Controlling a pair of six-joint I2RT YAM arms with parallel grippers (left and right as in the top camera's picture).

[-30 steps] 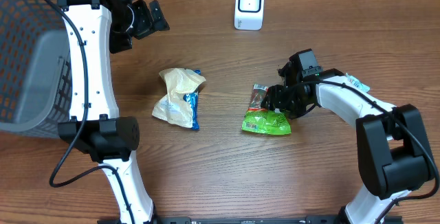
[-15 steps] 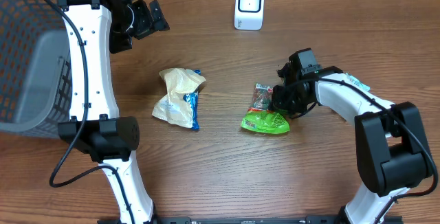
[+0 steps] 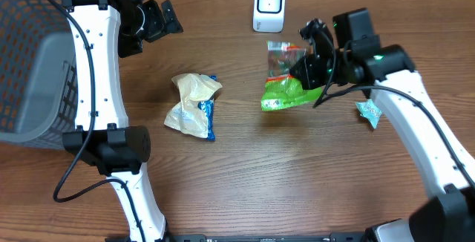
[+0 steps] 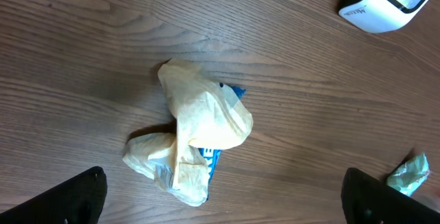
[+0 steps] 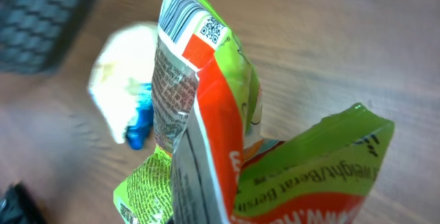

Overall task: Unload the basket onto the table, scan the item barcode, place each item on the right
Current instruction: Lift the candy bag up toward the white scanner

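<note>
My right gripper (image 3: 310, 67) is shut on a green and orange snack bag (image 3: 284, 84) and holds it off the table, just below and right of the white scanner (image 3: 269, 7). In the right wrist view the bag (image 5: 220, 114) fills the middle, folded, with its barcode (image 5: 177, 11) at the top edge; my fingers are hidden behind it. My left gripper (image 3: 157, 19) hangs open at the back left, nothing between its fingers (image 4: 86, 193). A cream and blue bag (image 3: 194, 105) lies under it, also in the left wrist view (image 4: 196, 138).
A grey mesh basket (image 3: 30, 71) stands at the left edge. A small teal wrapper (image 3: 369, 112) lies on the table under my right arm. The scanner's corner (image 4: 392, 1) shows at the top right of the left wrist view.
My right gripper shut on the snack bag and lifted it up and back toward the scanner. The teal wrapper is still partly covered. The left arm has not moved.
</note>
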